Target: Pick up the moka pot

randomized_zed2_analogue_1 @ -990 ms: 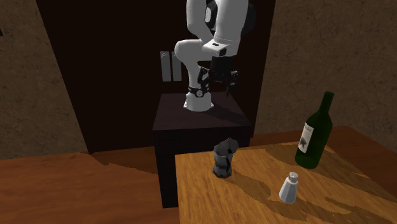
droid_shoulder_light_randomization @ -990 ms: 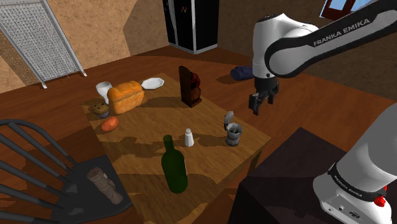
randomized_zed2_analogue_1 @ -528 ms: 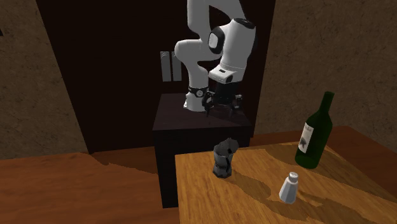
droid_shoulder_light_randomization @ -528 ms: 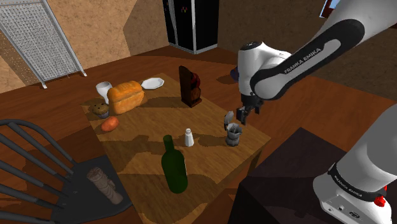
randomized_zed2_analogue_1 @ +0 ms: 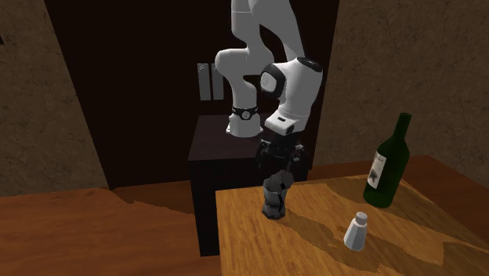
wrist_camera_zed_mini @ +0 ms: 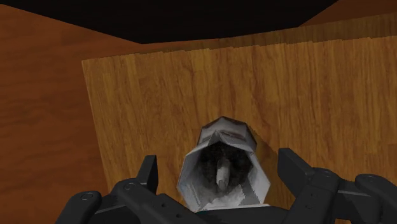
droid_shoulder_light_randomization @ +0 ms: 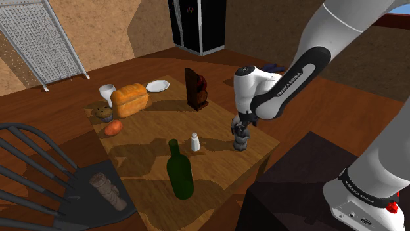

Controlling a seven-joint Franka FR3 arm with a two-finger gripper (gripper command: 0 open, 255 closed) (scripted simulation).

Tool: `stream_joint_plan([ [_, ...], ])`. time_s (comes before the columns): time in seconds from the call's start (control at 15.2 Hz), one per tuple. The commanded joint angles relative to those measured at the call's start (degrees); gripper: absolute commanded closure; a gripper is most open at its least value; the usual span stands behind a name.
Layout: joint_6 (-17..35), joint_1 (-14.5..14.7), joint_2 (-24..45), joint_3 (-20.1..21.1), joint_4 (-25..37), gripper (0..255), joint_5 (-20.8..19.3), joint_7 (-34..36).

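The faceted grey metal moka pot (droid_shoulder_light_randomization: pixel 241 140) stands upright on the rectangular wooden table (droid_shoulder_light_randomization: pixel 217 128), close to the table edge nearest the robot's stand. That puts it a little right of centre in the shoulder view and just below centre in the second exterior view (randomized_zed2_analogue_1: pixel 275 197). The all-black two-finger gripper (droid_shoulder_light_randomization: pixel 240 125) hangs directly over it, pointing down. In the wrist view the fingers (wrist_camera_zed_mini: pixel 147 173) stand apart on either side of the pot's body (wrist_camera_zed_mini: pixel 222 168), with a gap showing between each one and the metal, so the gripper (wrist_camera_zed_mini: pixel 219 167) is open and holds nothing. I judge the step in hand to be the last of the approach: the hand is lined up and the pot sits between the fingers, but the grasp is not yet made. The next move calls for closing squarely on the flat facets, low enough to catch the body rather than the lid knob, then lifting straight up. A small white salt shaker (droid_shoulder_light_randomization: pixel 195 141) sits near the pot toward the frame's left, and the dark green glass wine bottle (droid_shoulder_light_randomization: pixel 179 172) stands farther off at lower left, both apart from the gripper.
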Motion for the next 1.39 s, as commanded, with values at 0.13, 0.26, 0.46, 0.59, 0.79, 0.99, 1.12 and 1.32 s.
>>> stream_joint_plan([
  [0.13,2.97,0.35,3.67,-0.95,0.43,0,-3.06,2.62],
  [0.26,4.66,0.71,5.96,-1.69,0.83,0,-4.93,4.24],
  [0.46,4.62,0.77,5.92,-1.69,0.82,255,-4.87,4.23],
  [0.59,4.64,0.80,5.98,-1.69,0.85,255,-4.89,4.29],
  [0.79,4.66,0.80,5.91,-1.69,0.76,255,-4.90,4.30],
  [0.99,4.69,0.79,5.91,-1.70,0.74,255,-4.92,4.31],
  [1.12,4.01,0.58,5.06,-1.41,0.66,255,-4.19,3.60],
  [1.32,2.00,0.15,2.42,-0.55,0.25,255,-2.05,1.75],
])
